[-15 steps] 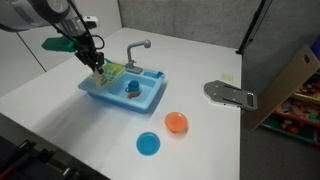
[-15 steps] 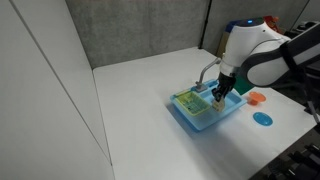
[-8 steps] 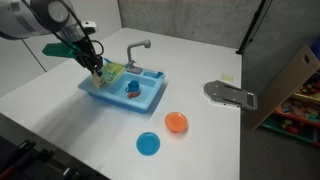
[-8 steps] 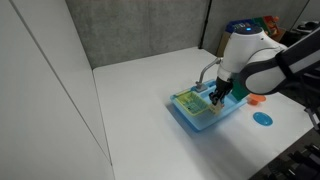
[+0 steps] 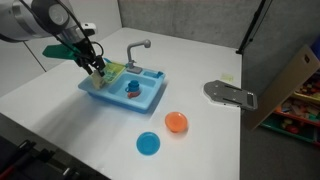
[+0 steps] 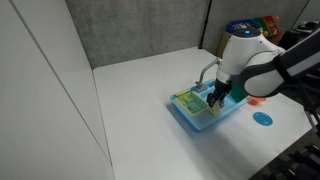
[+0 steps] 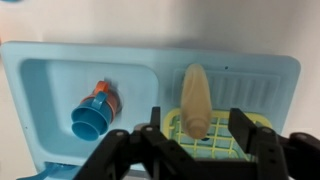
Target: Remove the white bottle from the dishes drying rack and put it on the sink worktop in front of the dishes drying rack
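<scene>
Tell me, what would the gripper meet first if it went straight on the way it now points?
Most likely the white bottle. In the wrist view it lies right between the open fingers of the gripper, partly over the dishes drying rack. How far below it lies is unclear.

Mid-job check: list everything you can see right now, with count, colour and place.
sink unit: 1, light blue, on the table
faucet: 1, grey, at the back edge of the sink unit
dishes drying rack: 1, yellow-green, on the sink unit beside the basin
white bottle: 1, whitish, lying on its side, one end over the rack, the other on the unit's ribbed top
blue-and-orange item: 1, in the basin
bowl: 1, orange, on the table apart from the sink unit
plate: 1, blue, round, on the table near the bowl
flat metal piece: 1, grey, near the table's edge
table: 1, white
gripper: 1, black, open, over the rack, fingers either side of the bottle
</scene>
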Available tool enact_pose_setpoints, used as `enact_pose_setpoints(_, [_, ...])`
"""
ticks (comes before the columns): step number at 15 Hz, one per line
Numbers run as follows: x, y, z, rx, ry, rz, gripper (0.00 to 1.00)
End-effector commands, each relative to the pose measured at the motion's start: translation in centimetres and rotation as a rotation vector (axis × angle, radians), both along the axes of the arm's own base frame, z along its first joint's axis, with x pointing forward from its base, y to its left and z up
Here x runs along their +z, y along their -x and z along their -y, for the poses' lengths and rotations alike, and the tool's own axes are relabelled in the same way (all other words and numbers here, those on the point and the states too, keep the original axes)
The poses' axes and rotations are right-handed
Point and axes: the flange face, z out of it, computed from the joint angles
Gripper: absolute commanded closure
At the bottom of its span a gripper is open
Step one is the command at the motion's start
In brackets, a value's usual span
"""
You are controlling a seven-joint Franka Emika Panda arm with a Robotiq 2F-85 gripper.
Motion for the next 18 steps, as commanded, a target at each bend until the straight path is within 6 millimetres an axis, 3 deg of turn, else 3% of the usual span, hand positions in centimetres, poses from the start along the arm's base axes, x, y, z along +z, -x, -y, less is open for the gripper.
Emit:
enact_pose_setpoints(1, [1.5,0.3,0.1,0.006,0.003,0.004,0.00])
enact_pose_setpoints(7, [5.0,0.2,0.7,-0.021,0.010,-0.078,0.00])
enact_pose_setpoints(12, [10.0,-0.1,1.9,-0.060,-0.001,-0.140,0.00])
enact_pose_setpoints(18, [16.7,-0.3,5.5,-0.067,-0.093,-0.240,0.00])
